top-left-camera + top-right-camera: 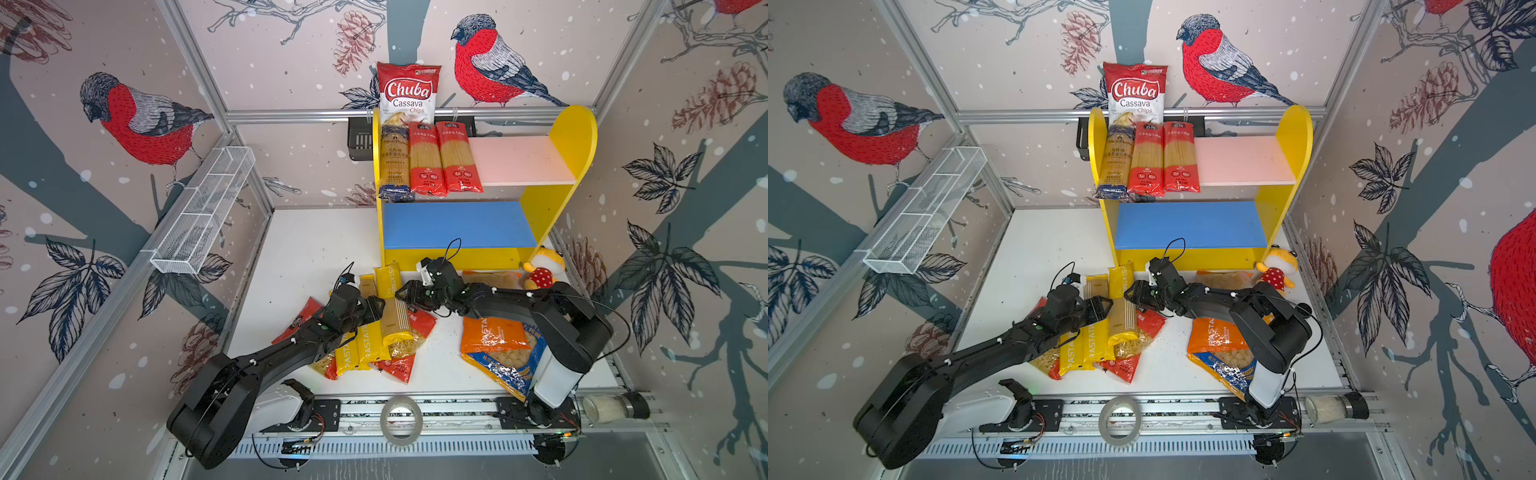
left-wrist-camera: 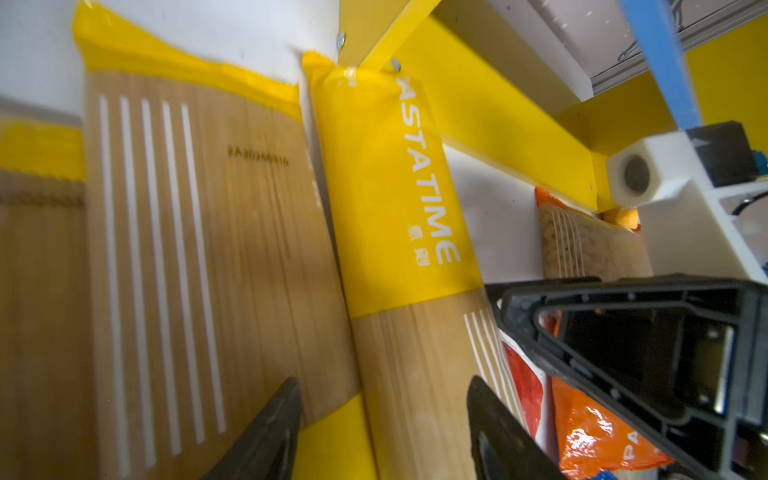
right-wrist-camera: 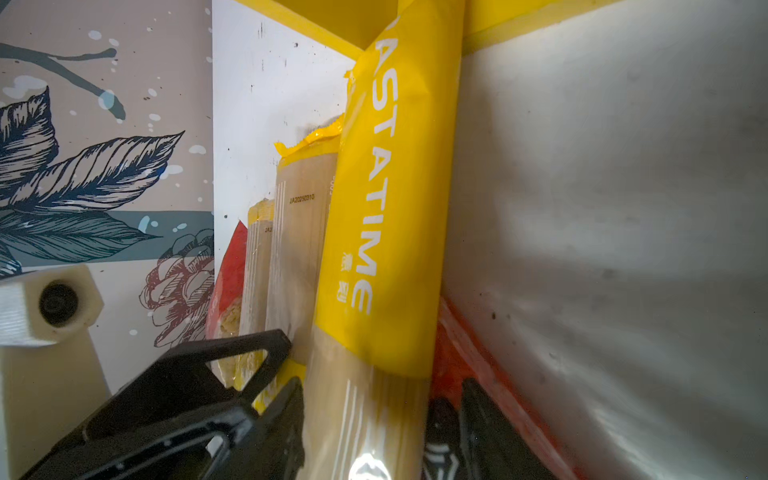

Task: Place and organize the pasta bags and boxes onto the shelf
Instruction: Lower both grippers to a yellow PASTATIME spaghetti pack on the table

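The yellow spaghetti pack (image 1: 395,322) lies on a heap of other packs (image 1: 361,353) on the white table (image 1: 307,257). Its long axis runs near to far, and its far end is up against the left foot of the shelf (image 1: 577,137). In both top views the left gripper (image 1: 377,308) sits at its left edge and the right gripper (image 1: 404,295) at its right edge. Both are at mid-length, crowded close together, so neither arm is nearer. Up on the shelf, the pink board (image 1: 519,160) carries three long packs (image 1: 426,160) side by side at its left, with bare board to their right. The blue board (image 1: 457,224) below is bare.

Left wrist view now: the pack (image 2: 415,395) runs straight away between the fingers of the left gripper (image 2: 382,380). The jaws are apart, and a strip of the neighbouring pack (image 2: 208,249) shows inside one finger, so no squeeze yet, I judge. One of the right gripper's fingers (image 2: 623,286) sits just beside the pack's right edge.

Right wrist view: same pack (image 3: 386,208), between the fingers of the right gripper (image 3: 382,386). These jaws are apart too, with a gap on one side. Bare table lies to the right. The lift looks to need a level carry, up and far, to that free stretch of pink board.
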Tool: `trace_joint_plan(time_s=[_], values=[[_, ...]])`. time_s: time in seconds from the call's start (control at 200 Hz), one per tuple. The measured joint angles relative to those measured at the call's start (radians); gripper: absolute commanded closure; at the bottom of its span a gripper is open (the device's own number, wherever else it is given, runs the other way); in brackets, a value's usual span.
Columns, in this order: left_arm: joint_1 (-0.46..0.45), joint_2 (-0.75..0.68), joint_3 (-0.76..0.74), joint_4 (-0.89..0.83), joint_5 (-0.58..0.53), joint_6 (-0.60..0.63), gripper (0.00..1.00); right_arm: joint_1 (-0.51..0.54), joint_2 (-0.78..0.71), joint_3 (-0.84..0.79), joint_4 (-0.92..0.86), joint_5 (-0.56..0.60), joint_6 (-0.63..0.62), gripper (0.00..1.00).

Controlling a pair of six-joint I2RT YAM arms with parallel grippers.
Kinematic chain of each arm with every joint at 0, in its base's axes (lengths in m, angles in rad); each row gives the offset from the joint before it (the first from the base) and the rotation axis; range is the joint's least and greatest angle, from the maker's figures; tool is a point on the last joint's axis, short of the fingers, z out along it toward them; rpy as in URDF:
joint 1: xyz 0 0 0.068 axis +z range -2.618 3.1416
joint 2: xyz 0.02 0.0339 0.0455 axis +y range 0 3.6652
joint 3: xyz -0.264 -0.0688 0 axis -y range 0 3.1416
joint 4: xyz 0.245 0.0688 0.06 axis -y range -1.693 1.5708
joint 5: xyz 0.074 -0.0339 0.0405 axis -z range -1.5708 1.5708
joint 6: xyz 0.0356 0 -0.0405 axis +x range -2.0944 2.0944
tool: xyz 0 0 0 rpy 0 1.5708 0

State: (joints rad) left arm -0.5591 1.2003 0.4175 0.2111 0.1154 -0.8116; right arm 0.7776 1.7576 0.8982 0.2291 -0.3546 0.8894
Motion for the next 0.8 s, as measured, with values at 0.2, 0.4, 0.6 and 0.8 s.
trace_joint_plan(time_s=[0.2, 0.4, 0.6, 0.8], values=[[0.008, 0.069, -0.009, 0.088, 0.033, -0.008, 0.41, -0.012, 0.090, 0.026, 0.072, -0.042, 0.003, 0.40], [0.010, 0.096, -0.016, 0.141, 0.046, -0.019, 0.42, -0.013, 0.146, 0.039, 0.177, -0.080, 0.030, 0.42], [0.014, 0.097, -0.017, 0.143, 0.049, -0.019, 0.42, -0.020, 0.181, 0.049, 0.221, -0.105, 0.053, 0.64], [0.023, 0.069, -0.012, 0.105, 0.066, -0.019, 0.42, -0.026, 0.132, 0.003, 0.267, -0.120, 0.068, 0.81]])
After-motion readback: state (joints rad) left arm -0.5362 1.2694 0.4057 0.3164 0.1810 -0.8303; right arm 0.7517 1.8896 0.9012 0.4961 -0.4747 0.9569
